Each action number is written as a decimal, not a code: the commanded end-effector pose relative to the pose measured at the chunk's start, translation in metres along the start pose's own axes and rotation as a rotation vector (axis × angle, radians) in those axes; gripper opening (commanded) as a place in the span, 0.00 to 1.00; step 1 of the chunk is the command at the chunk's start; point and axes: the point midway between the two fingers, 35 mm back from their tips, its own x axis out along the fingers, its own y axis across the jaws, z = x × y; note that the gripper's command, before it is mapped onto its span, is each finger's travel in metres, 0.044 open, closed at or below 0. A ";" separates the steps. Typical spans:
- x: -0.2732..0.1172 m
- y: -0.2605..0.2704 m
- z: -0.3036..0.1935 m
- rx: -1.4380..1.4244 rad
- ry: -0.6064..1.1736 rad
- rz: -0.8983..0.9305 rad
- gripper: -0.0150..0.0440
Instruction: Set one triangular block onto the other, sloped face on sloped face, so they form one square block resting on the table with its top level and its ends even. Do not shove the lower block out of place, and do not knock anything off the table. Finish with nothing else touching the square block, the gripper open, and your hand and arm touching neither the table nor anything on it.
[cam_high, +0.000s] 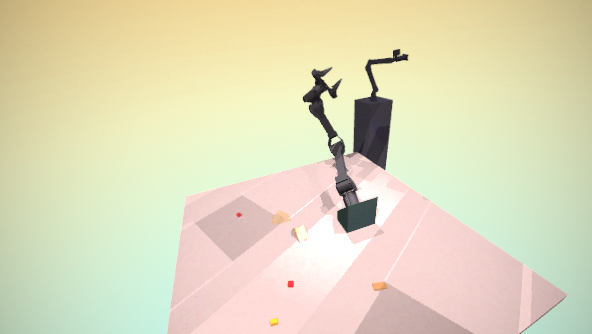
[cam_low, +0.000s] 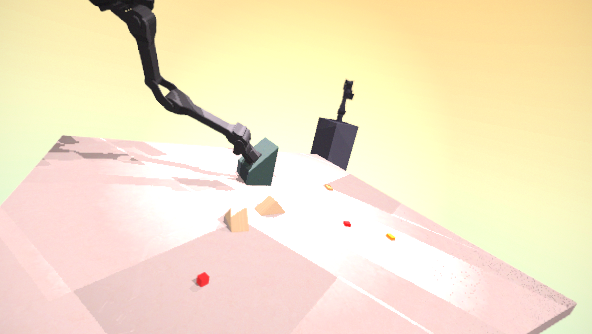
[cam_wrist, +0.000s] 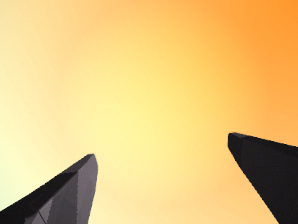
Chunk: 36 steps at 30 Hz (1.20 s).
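Observation:
Two pale wooden triangular blocks lie apart on the table. One block (cam_high: 281, 217) (cam_low: 238, 220) is by the corner of a grey patch; its exact resting face is hard to tell. The other block (cam_high: 300, 233) (cam_low: 270, 206) is a short way from it, nearer the arm's base in the exterior view, and shows a peaked outline there. My gripper (cam_high: 336, 74) (cam_wrist: 163, 150) is open and empty, raised high above the table. The wrist view shows only the two spread fingertips against the sky. In the exterior view the gripper is out of frame.
The arm stands on a dark green wedge base (cam_high: 361, 216) (cam_low: 264, 167). Two small red cubes (cam_high: 239, 215) (cam_low: 202, 279) (cam_high: 290, 284) (cam_low: 347, 224), a yellow piece (cam_high: 274, 322) (cam_low: 390, 237) and an orange piece (cam_high: 379, 286) (cam_low: 328, 187) lie around. A dark pedestal (cam_high: 370, 125) (cam_low: 332, 142) with another arm stands beyond the table.

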 end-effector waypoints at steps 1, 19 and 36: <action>0.000 -0.001 -0.001 0.000 0.000 -0.004 0.98; -0.082 -0.169 -0.134 -0.067 0.228 -0.662 1.00; -0.299 -0.198 -0.317 0.011 0.965 -1.085 1.00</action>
